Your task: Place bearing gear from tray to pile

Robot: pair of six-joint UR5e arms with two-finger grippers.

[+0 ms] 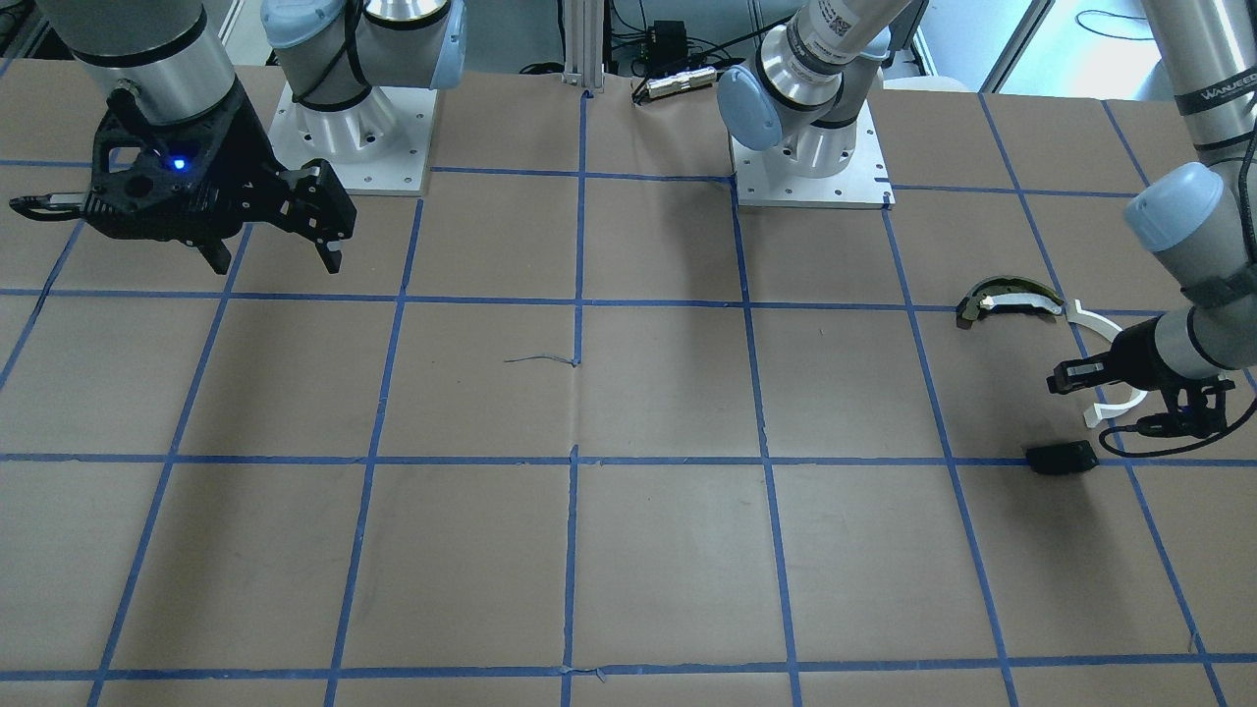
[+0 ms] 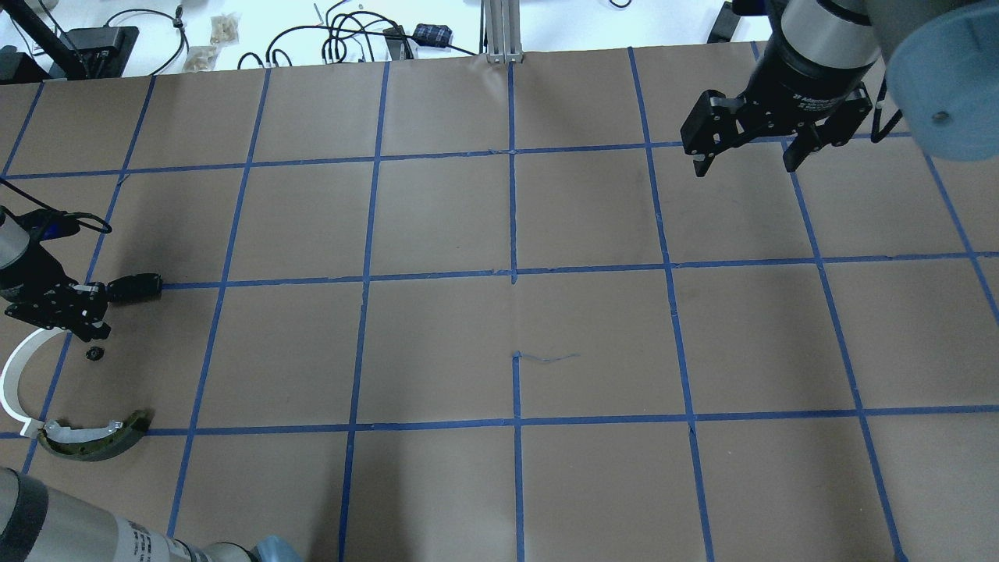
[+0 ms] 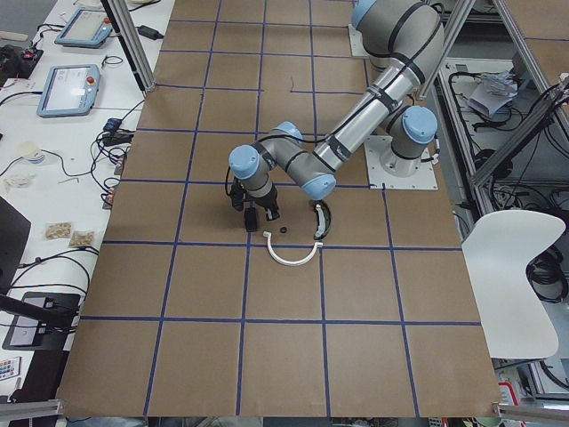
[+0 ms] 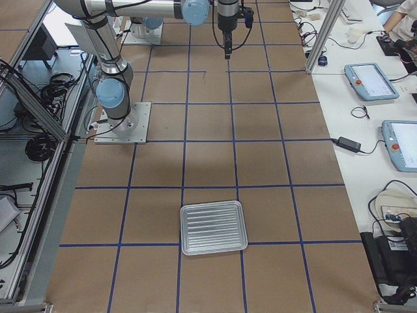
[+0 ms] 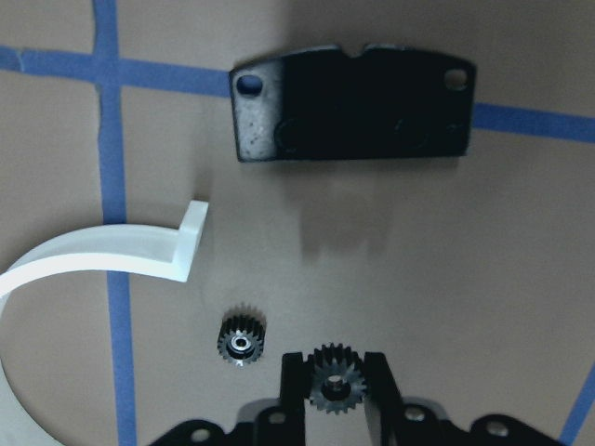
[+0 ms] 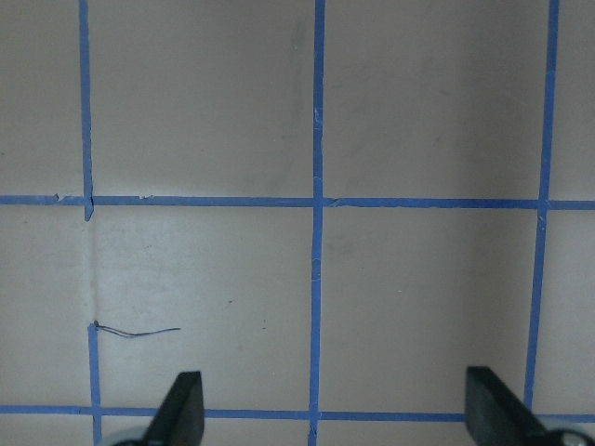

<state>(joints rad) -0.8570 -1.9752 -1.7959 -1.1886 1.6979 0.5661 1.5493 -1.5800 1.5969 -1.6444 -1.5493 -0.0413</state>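
My left gripper is shut on a small black bearing gear, held just above the pile. The pile lies around it: a second gear on the paper, a white plastic half-ring arc, a flat black plate and a curved dark-and-tan metal piece. In the overhead view the left gripper is at the far left, with the loose gear, the arc and the plate beside it. My right gripper is open and empty, far away. The metal tray looks empty.
Brown paper with a blue tape grid covers the table. The arm bases stand at the robot side. Cables and tablets lie on the side bench beyond the table's edge.
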